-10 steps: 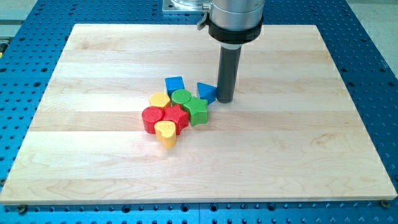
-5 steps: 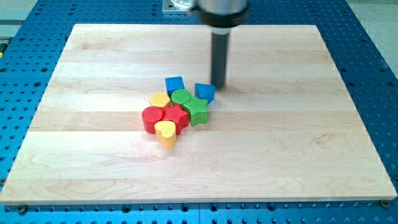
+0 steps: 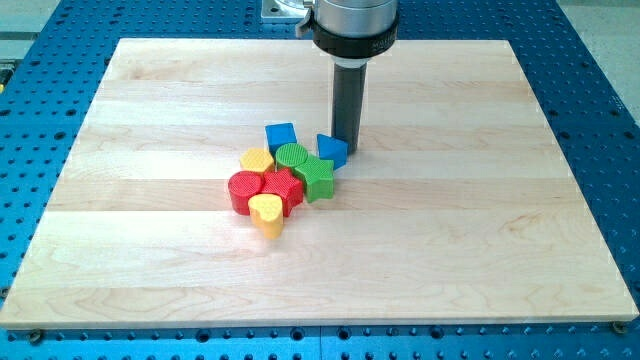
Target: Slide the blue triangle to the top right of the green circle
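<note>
The rod is being held upright over the far middle of the wooden board (image 3: pixel 480 250), and my tip (image 3: pixel 347 149) is being pressed down on the wood just to the right of, and slightly beyond, the blue triangle (image 3: pixel 331 150). Whether the tip is actually touching the triangle cannot be told from this angle; the two are at least being shown flush together. No jaws are carried by this arm, so nothing is being gripped; only the bare rod end is being presented to the blocks.

The blue triangle is being seen at the right far edge of the cluster, just to the upper right of the green circle (image 3: pixel 292 156) and close against it. A blue cube (image 3: pixel 281 136) is lying at the far left of the green circle. A green star (image 3: pixel 317 177) is sitting on the near right side of the circle, touching it. A yellow block (image 3: pixel 257 161) is placed to the circle's left, with a round red block (image 3: pixel 243 189) and another red block (image 3: pixel 282 188) nearer. A yellow heart (image 3: pixel 266 212) is resting at the near end of the cluster.

The board is being supported on a blue perforated table (image 3: pixel 600 60).
</note>
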Motion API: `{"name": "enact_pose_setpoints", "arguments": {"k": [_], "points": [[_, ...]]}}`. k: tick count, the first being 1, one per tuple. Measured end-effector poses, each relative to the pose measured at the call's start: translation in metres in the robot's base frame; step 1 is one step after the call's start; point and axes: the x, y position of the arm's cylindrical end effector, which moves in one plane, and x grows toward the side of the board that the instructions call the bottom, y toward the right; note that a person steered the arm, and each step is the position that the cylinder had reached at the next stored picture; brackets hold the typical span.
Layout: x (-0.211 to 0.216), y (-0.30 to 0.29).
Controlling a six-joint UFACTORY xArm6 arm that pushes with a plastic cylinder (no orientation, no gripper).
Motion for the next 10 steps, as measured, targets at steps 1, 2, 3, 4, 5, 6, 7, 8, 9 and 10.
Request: {"name": "enact_pose_setpoints", "arguments": {"k": [1, 2, 3, 4, 5, 6, 7, 8, 9, 10], "points": [[0.000, -0.002], [-0.005, -0.008], [-0.005, -0.033], [-0.005, -0.048], [-0.025, -0.008], [0.004, 0.011], [0.022, -0.003], [0.022, -0.011], [0.013, 0.009], [0.013, 0.031]]}}
